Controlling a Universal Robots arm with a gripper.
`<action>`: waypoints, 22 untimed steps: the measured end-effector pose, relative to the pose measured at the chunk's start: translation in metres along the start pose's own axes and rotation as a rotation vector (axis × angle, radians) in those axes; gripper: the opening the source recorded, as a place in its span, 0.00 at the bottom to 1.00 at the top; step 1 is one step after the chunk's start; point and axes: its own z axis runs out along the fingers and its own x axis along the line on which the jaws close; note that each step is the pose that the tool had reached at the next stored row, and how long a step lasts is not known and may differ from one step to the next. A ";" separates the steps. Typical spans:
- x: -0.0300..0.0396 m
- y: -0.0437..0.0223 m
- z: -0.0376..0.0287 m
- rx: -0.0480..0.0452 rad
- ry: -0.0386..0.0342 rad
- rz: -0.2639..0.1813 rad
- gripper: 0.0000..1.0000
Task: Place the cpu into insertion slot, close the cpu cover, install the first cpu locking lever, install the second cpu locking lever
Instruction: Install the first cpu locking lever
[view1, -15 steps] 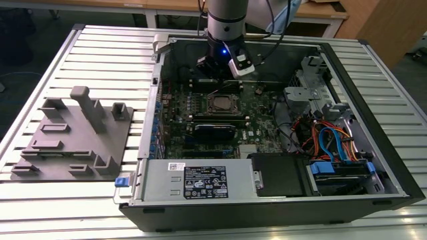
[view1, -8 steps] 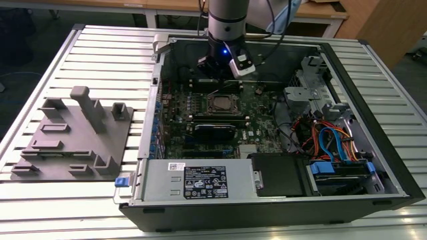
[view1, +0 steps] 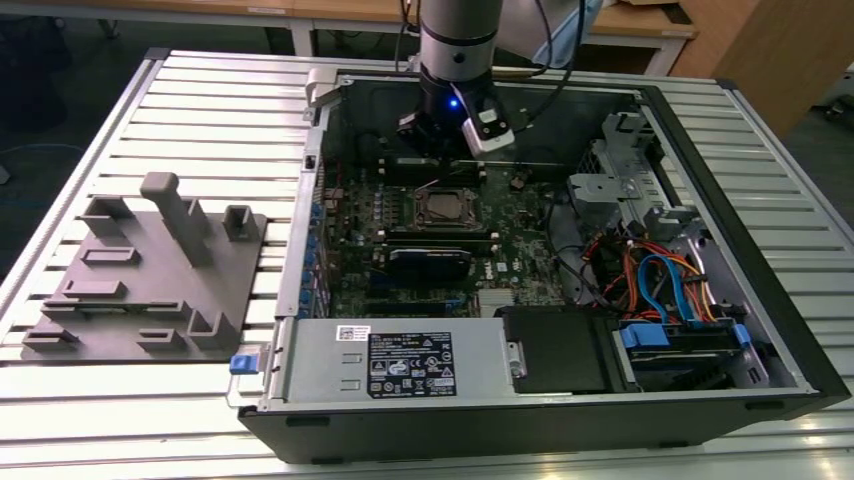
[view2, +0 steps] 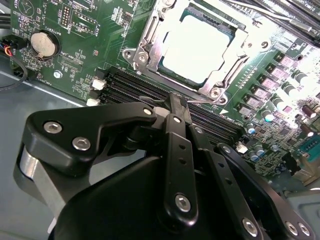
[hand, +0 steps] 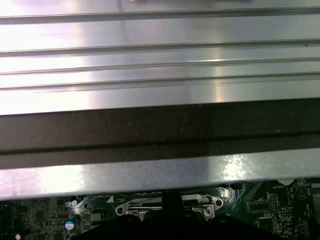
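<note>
cpu (view2: 200, 45) sits flat in the insertion slot (view2: 227, 29) on the green motherboard (view2: 90, 30), pale metal top showing through the square window of the cpu cover (view2: 153, 44). The cover is down over the chip, its frame lying around all four sides. Gripper (view2: 178, 101) is just beside the socket edge that faces the long black memory slots (view2: 131, 86), tips over those slots. Fingers (view2: 176, 131) look pressed together with nothing seen between them. A thin metal rod (view2: 205, 100) runs along that socket edge near the tips; cannot tell if they touch it. A round coin battery (view2: 42, 44) sits well apart on the board. In the exterior view the arm hangs over the far part of the open computer case (view1: 781, 345), with the socket nearer the camera than the arm. The power supply box (view1: 400, 365) is at the near edge of the case, and a grey fixture (view1: 147, 270) lies on the slatted table (view1: 200, 90) at the exterior view's left.
</note>
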 end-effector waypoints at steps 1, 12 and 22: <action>0.0000 0.0000 0.0000 0.0000 0.0000 0.000 0.10; -0.0015 -0.0002 0.0035 0.0001 0.0001 0.000 0.10; -0.0058 0.0000 0.0051 -0.0001 0.0003 0.000 0.10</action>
